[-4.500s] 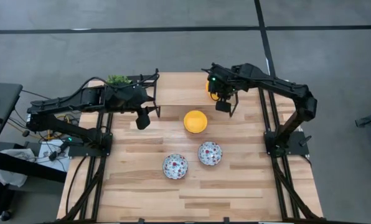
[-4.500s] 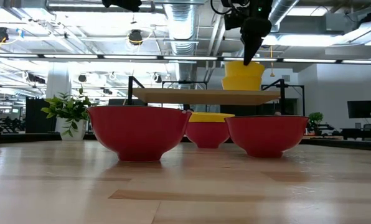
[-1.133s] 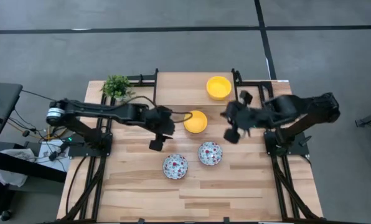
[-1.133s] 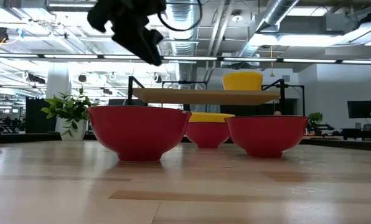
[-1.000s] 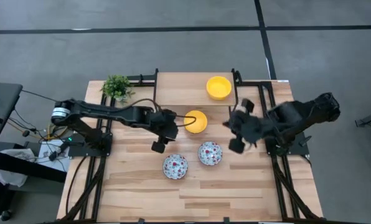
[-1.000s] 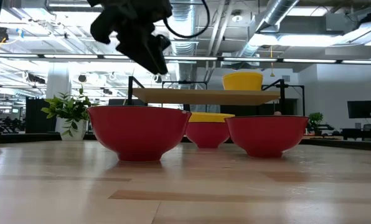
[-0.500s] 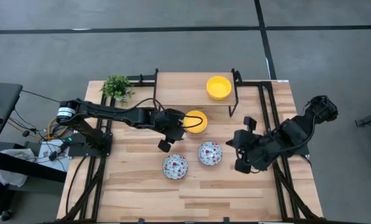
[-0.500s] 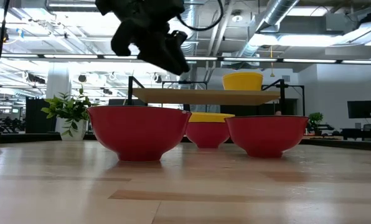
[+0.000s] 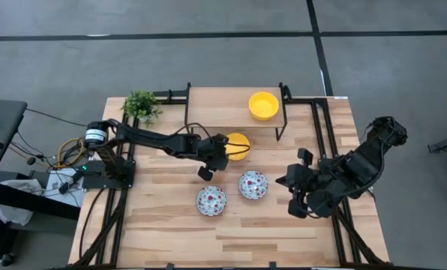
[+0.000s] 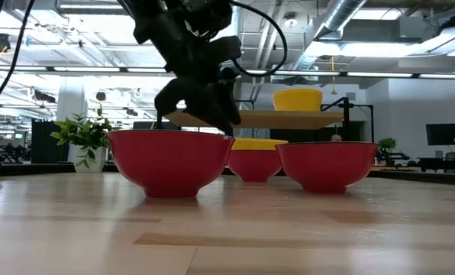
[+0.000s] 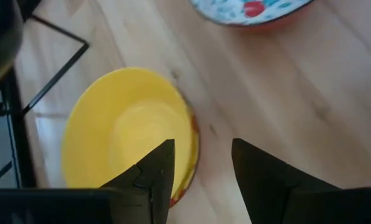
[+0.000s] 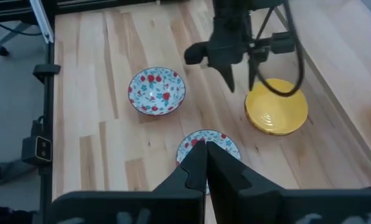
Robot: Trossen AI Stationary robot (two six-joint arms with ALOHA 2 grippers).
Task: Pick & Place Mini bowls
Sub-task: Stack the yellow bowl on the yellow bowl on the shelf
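Observation:
A plain yellow mini bowl (image 9: 238,145) sits in a red floral bowl on the table just in front of the raised shelf. My left gripper (image 9: 223,153) is open and low over it. One finger stands over the bowl's inside and the other outside its rim (image 11: 192,134), as the left wrist view (image 11: 201,168) shows. Whether a finger touches the rim I cannot tell. A second yellow bowl (image 9: 263,105) rests on the shelf. Two other floral bowls (image 9: 211,200) (image 9: 253,184) sit on the table. My right gripper (image 9: 285,182) is shut and empty, right of the floral bowls.
A small potted plant (image 9: 141,105) stands at the far left corner. The shelf (image 9: 223,109) on black legs spans the far middle of the table. Bare wood lies along the near edge (image 9: 231,240). The left arm also shows in the right wrist view (image 12: 230,43).
My left gripper has moved toward the table's right and down onto the yellow bowl on the table, and now straddles its rim. My right gripper has drawn back from beside the shelf toward the table's near right. A yellow bowl has been set down on the shelf; the bowls on the table have not moved.

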